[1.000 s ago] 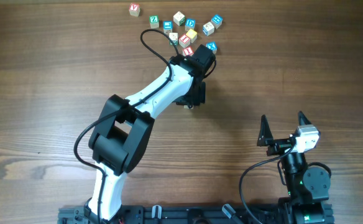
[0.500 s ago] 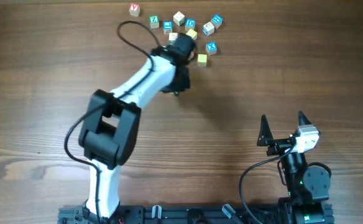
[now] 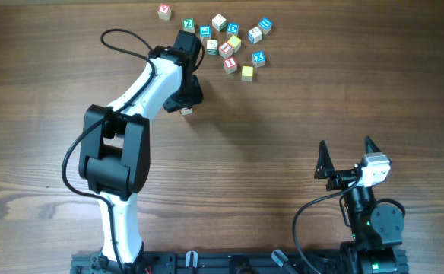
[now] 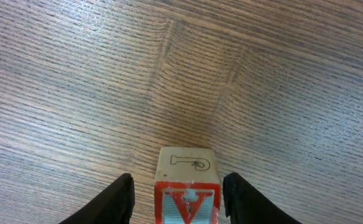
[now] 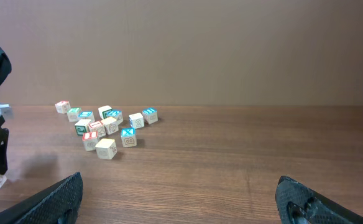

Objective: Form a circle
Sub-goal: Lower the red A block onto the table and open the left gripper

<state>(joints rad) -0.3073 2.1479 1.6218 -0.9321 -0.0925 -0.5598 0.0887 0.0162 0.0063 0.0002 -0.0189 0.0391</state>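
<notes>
A small wooden cube with a red letter (image 4: 186, 165) stands on the table between the fingers of my left gripper (image 4: 178, 183). The jaws are open, with a thin gap on each side of the cube. From overhead, that cube (image 3: 185, 113) sits just under the left gripper (image 3: 185, 106), left of and below the scatter of letter cubes (image 3: 230, 46). Those cubes lie loosely spread, and no circle of cubes is in view. My right gripper (image 3: 347, 161) stands open and empty at the lower right, far from the cubes.
The scattered letter cubes (image 5: 107, 127) lie at the table's far side, with one lone cube (image 3: 164, 11) at the top left. The left arm (image 3: 142, 91) stretches diagonally across the middle left. The right gripper (image 5: 181, 199) faces bare wood.
My left arm has swung left, away from the scatter, taking the red-lettered cube with it. Its jaws have since parted off the cube. The right arm has not moved.
</notes>
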